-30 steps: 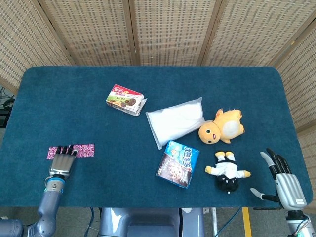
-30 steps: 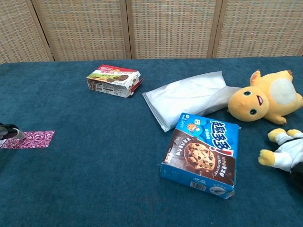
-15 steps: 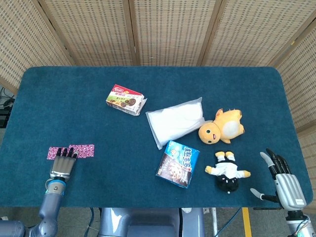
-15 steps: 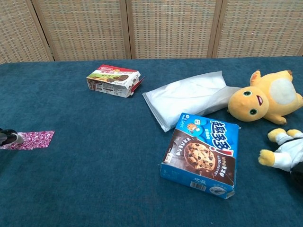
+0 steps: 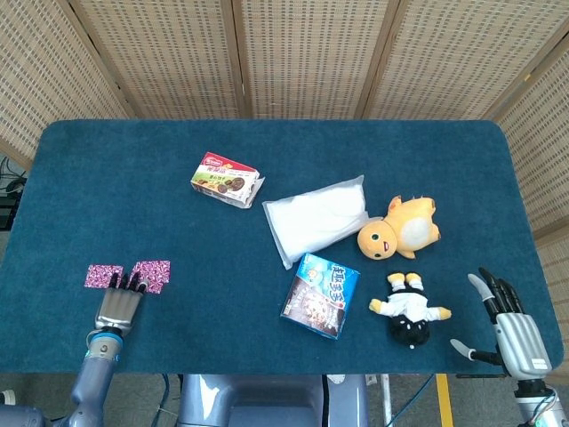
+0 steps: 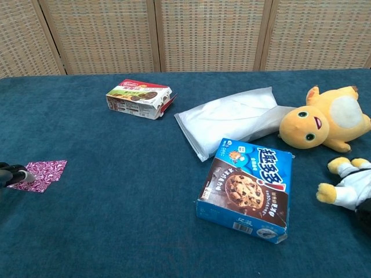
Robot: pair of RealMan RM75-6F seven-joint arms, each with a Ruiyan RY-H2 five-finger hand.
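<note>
My left hand (image 5: pixel 118 307) lies flat near the table's front left edge, fingers stretched out and apart. Its fingertips (image 5: pixel 130 285) touch two pink patterned sheets. The chest view shows only the fingertips (image 6: pixel 11 174) at the left border, touching the sheets (image 6: pixel 43 171). My right hand (image 5: pixel 514 327) hangs open past the table's front right corner, holding nothing. The thing nearest to it is a small black-and-white doll (image 5: pixel 411 311).
On the blue table (image 5: pixel 133 178) lie a red-green snack box (image 5: pixel 227 179), a white pouch (image 5: pixel 317 216), a blue cookie box (image 5: pixel 320 295) and a yellow plush (image 5: pixel 400 227). Woven screens stand behind.
My left hand has slid back toward the front edge, its fingertips staying on the pink sheets. The sheets have shifted against each other. The right hand has not moved.
</note>
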